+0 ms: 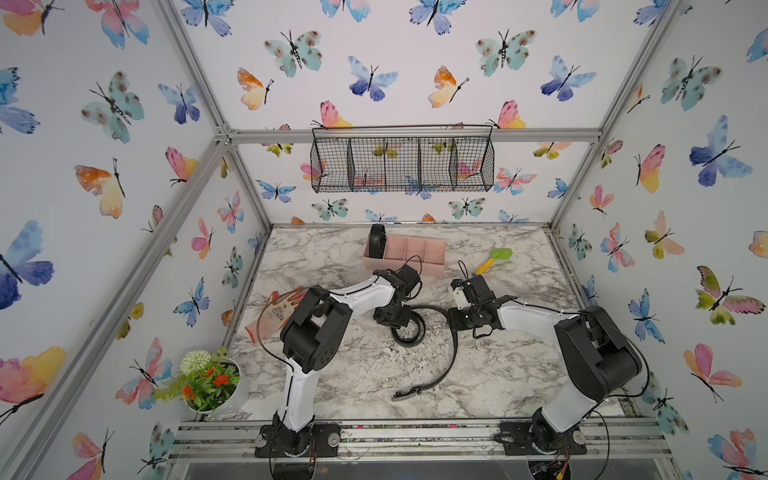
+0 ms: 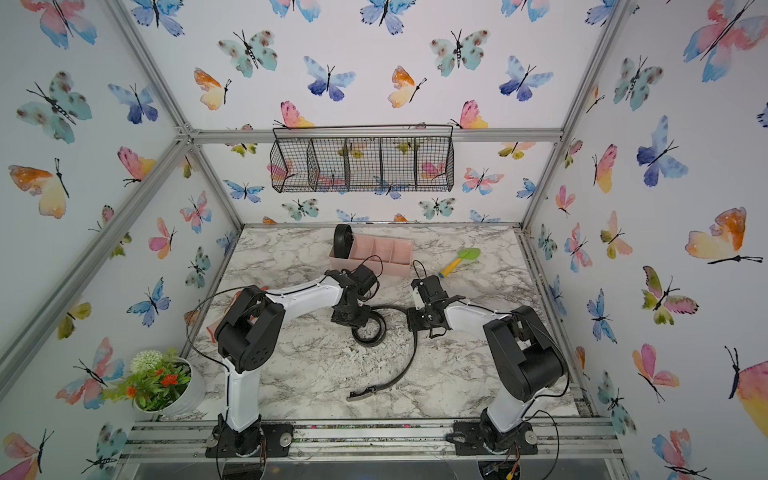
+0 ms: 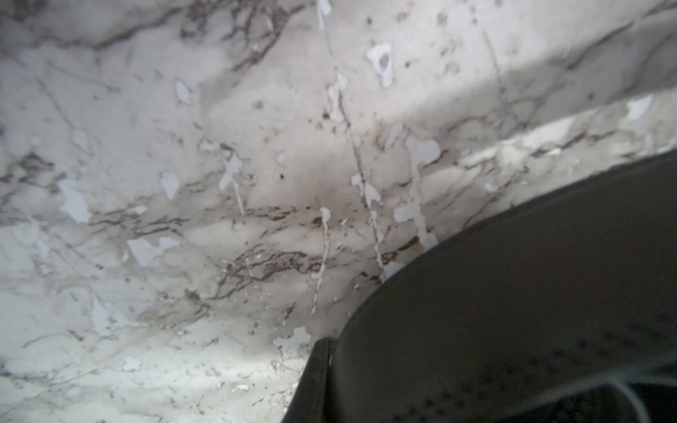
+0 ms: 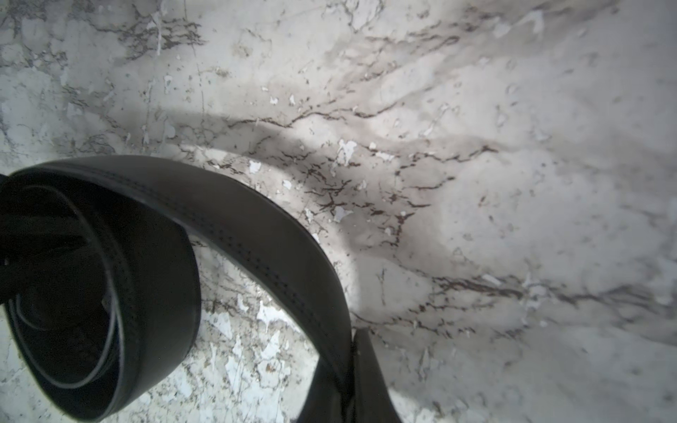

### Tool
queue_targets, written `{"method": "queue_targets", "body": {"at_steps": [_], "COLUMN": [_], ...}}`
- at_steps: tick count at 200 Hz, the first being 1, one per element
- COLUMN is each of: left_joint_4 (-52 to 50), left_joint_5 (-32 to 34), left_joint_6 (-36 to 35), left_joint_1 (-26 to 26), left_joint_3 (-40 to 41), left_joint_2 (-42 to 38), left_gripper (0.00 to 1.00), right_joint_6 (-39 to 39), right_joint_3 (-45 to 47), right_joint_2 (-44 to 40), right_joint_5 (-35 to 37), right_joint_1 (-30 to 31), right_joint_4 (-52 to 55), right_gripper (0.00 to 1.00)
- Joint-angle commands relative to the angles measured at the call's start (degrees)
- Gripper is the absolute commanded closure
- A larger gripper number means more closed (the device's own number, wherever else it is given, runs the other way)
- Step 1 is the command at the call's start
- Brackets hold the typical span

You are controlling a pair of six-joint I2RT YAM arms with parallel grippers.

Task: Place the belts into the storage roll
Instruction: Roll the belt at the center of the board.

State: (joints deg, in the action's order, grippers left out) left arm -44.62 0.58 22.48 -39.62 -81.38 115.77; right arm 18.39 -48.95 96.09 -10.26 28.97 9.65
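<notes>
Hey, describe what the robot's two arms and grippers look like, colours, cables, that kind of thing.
The left arm and right arm each have glossy white link shells between chunky black joint housings, with thin black cables looping alongside. The left gripper and right gripper are black and blocky; a small white block sits at the right wrist. No markings are legible.

A rolled belt (image 1: 377, 241) stands in the storage roll's (image 1: 434, 266) leftmost compartment, and the other belt (image 4: 256, 238) lies on the table (image 1: 498, 365) before it.
</notes>
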Motion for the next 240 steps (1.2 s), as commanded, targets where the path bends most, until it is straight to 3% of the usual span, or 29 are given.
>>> {"method": "queue_targets", "body": {"at_steps": [1, 73, 130, 153, 174, 199, 240], "left_joint_4": [-4.8, -4.6, -4.4, -4.7, -5.3, -5.7, -6.1], "left_joint_5": [2.1, 1.4, 0.8, 0.6, 0.2, 0.1, -0.1], "left_joint_6": [0.2, 0.1, 0.2, 0.5, 0.9, 1.1, 1.4], "left_joint_1": [1.4, 1.4, 1.4, 1.5, 1.5, 1.4, 1.5], "left_joint_3": [2.0, 2.2, 1.7, 0.7, -1.0, -2.4, -4.5], "left_joint_2": [1.5, 1.8, 2.4, 3.0, 3.9, 4.9, 6.7], "left_gripper": [0.83, 0.82, 0.82, 0.93, 0.94, 0.94, 0.94], "right_joint_6": [1.0, 2.1, 1.9, 1.7, 3.4, 7.8, 19.2], "right_joint_3": [1.5, 2.4, 3.5, 4.8, 7.9, 12.7, 14.7], "right_joint_2": [-1.1, -1.0, -1.6, -2.5, -4.1, -8.1, -10.2], "right_joint_5": [1.2, 0.4, -0.3, -5.2, -11.0, -12.9, -10.4], "right_joint_1": [-2.1, -8.1, -9.5, -9.5, -9.3, -5.1, 9.1], "right_joint_4": [0.2, -0.1, 0.8, 1.3, 0.3, -2.2, -10.1], "right_gripper": [0.97, 0.97, 0.97, 0.97, 0.97, 0.97, 0.93]}}
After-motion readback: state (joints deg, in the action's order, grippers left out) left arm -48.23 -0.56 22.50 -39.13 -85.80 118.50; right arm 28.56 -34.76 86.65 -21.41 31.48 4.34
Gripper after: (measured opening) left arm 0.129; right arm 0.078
